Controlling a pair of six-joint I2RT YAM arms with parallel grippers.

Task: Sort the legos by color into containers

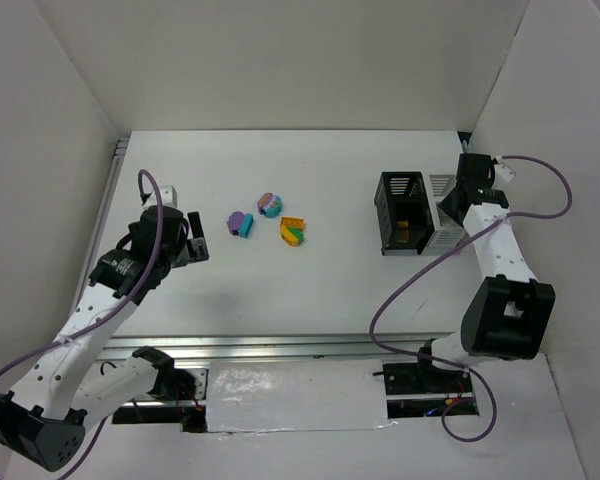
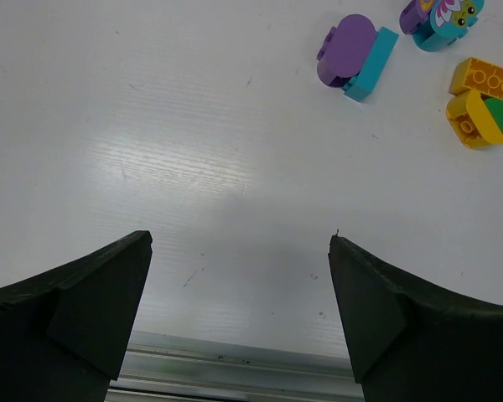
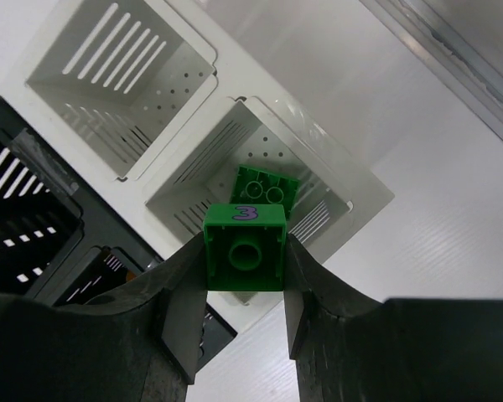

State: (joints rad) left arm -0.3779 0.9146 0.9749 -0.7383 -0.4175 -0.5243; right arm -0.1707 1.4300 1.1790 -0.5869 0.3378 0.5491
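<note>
The right claw point(image 3: 245, 280) is squeezing a green lego point(image 3: 245, 251) between its two fingers, and the lego is showing a purple 3 on its top edge. The claw is hanging over a low white bin point(image 3: 339, 201), and another green lego point(image 3: 267, 184) is lying inside that bin. A second white bin point(image 3: 180, 105) is sitting just beside it, and a taller black bin point(image 3: 21, 209) is standing right next to them. The left claw point(image 2: 240, 243) is hanging wide open over the table point(image 1: 330, 290) and is holding nothing. Three little lego bunches are lying near each other in front of it, well apart from the bins: a purple and teal pair point(image 2: 356, 54), a teal piece with pink and purple point(image 2: 443, 21), and a yellow, orange and green bunch point(image 2: 484, 105).
</note>
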